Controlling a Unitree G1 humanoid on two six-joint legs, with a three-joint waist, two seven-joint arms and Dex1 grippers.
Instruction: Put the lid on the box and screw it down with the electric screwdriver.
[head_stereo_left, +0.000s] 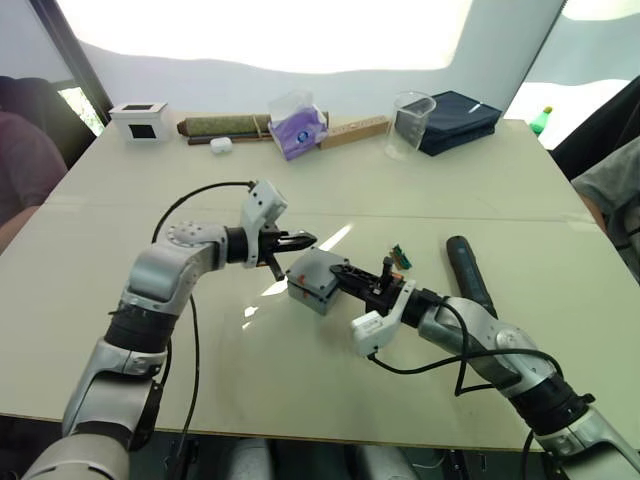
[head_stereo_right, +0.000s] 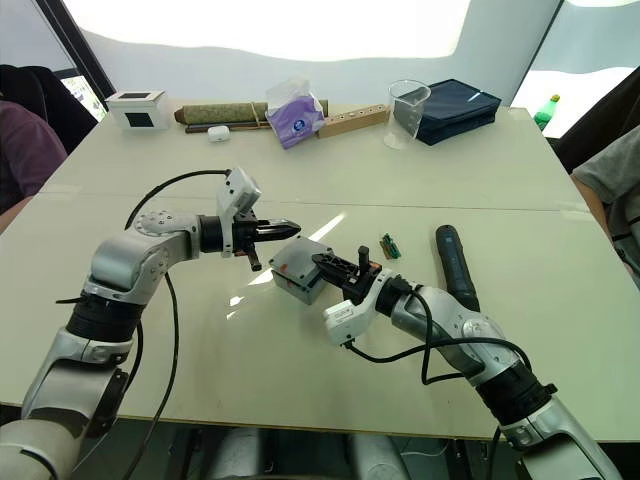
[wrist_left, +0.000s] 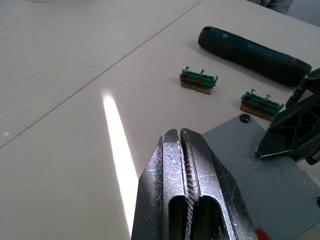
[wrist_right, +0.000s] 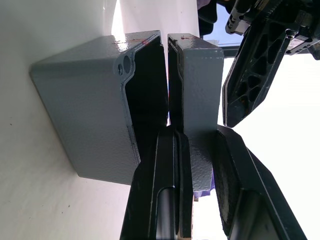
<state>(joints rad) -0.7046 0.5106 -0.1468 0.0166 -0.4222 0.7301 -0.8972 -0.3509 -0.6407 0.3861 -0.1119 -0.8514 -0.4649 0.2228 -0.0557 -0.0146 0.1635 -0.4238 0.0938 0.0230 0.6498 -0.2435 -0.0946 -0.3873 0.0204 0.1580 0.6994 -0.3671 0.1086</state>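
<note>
Left arm: reached in from the robot's left over the counter (head_stereo_left: 300, 380), elbow bent, forearm about level, wrist turned toward the box.
Left gripper (head_stereo_left: 303, 240): jaws clenched on nothing, the two fingers pressed flat together in the left wrist view; tip just above the box's far-left edge, contact not clear.
Right arm: came in from the robot's right, forearm slanting toward the middle of the counter, wrist low near the surface.
Right gripper (wrist_right: 197, 145): jaws grasping the lid, one finger (wrist_right: 167, 165) inside between lid and box, the other (wrist_right: 240, 175) on the lid's outer face.
Lid (wrist_right: 197, 85): shallow grey cover, held on the box's open side; in the right wrist view a narrow gap showed between the two rims, roughly parallel, so it was not fully seated.
Box (head_stereo_left: 312, 280): deep grey enclosure resting on the counter near its middle, between the two grippers; a corner screw post (wrist_right: 125, 65) was visible at its rim.
Electric screwdriver (head_stereo_left: 470, 272): black stick lying flat on the counter, to the robot's right of the box, apart from both grippers.
Screw holders: two small green blocks (wrist_left: 198, 80) (wrist_left: 261, 103) with screws standing in them, on the counter between box and screwdriver.
Far edge: white cube (head_stereo_left: 140, 120), tissue pack (head_stereo_left: 297, 125), clear cup (head_stereo_left: 410, 122), dark blue case (head_stereo_left: 455, 120).
</note>
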